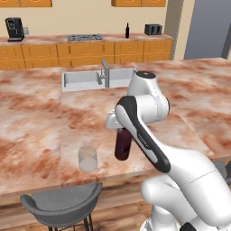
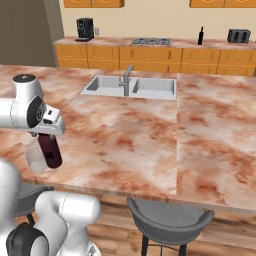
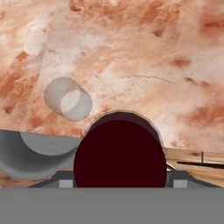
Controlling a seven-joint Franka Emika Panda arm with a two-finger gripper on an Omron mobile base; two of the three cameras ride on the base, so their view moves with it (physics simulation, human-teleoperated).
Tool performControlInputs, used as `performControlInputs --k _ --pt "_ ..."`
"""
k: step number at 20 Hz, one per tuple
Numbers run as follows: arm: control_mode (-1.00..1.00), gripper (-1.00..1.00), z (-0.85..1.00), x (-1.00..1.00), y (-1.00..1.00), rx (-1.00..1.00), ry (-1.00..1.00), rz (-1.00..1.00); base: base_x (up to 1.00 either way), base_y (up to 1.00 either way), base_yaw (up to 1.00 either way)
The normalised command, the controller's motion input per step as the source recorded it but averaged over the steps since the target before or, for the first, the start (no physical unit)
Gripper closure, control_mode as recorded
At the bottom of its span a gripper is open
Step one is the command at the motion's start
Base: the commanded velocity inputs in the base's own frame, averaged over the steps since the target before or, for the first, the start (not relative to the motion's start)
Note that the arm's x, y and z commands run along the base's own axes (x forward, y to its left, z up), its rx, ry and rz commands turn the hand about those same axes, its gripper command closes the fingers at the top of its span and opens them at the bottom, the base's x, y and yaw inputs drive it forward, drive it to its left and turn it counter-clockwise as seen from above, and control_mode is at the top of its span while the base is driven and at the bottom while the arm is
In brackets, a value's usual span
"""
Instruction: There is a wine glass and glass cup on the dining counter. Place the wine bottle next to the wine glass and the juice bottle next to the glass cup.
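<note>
The juice bottle (image 1: pixel 122 144) is held upright in the pincer (image 1: pixel 118 128), which is shut around its top, low over the near edge of the bench (image 1: pixel 40 113). The glass cup (image 1: pixel 87 158) stands just beside it. This looks like the putting-down step. Next, I think, lower it gently and let go.

Left and right base views look forward and down from behind the arm, sharing the dining counter (image 1: pixel 36 131) and its sink (image 2: pixel 131 86); the hand view looks steeply down, close above the juice bottle (image 3: pixel 120 159)
</note>
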Motion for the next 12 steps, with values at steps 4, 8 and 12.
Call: performControlInputs --k 4,8,12 --pt "-1.0 1.0 -0.14 0.45 0.18 -0.03 0.0 0.0 0.0 0.0 0.0" --pt "-1.0 1.0 -0.24 0.38 0.2 -0.02 -0.01 0.0 0.0 0.0 0.0" --pt "-1.0 1.0 -0.34 0.1 0.21 0.0 0.0 0.0 0.0 0.0 0.0"
